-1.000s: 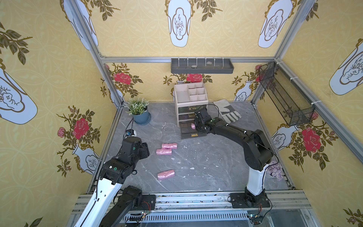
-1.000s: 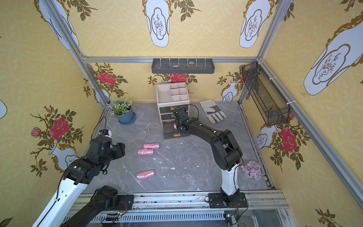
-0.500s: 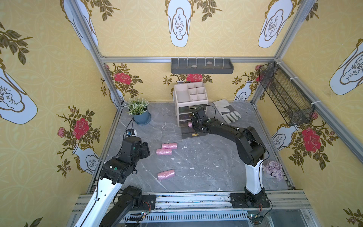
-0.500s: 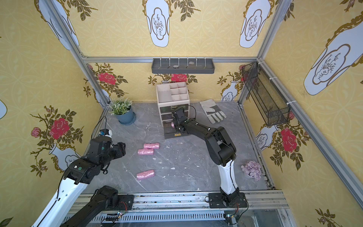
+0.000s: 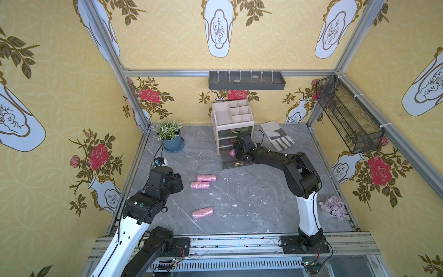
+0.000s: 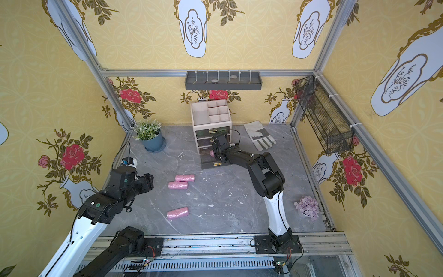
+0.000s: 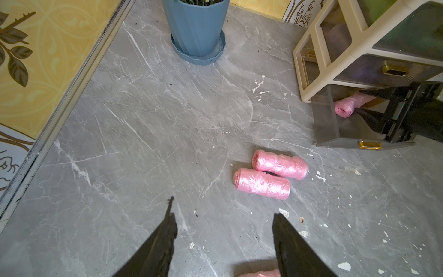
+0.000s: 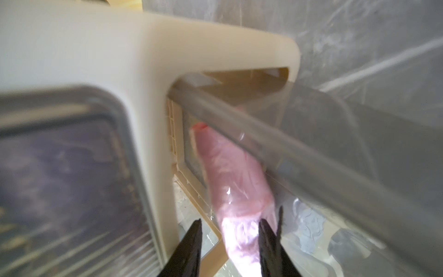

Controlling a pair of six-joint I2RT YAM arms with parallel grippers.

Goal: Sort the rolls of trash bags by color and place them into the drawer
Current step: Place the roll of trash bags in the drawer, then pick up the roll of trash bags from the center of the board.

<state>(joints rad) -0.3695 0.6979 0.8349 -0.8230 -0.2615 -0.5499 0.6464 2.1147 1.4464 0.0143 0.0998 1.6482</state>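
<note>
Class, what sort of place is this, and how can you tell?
Likely a staged robot test cell: silver aluminium frame beams border yellow floral wallpaper panels, and two black-and-white robot arms are mounted beside the grey marble-look tabletop.

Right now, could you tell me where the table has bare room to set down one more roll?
Bare: between the potted plant and the chest, and the wide middle from the lone pink roll to the right arm's base. Crowded: before the chest, at the open drawer and right hand, and around the two pink rolls.
</note>
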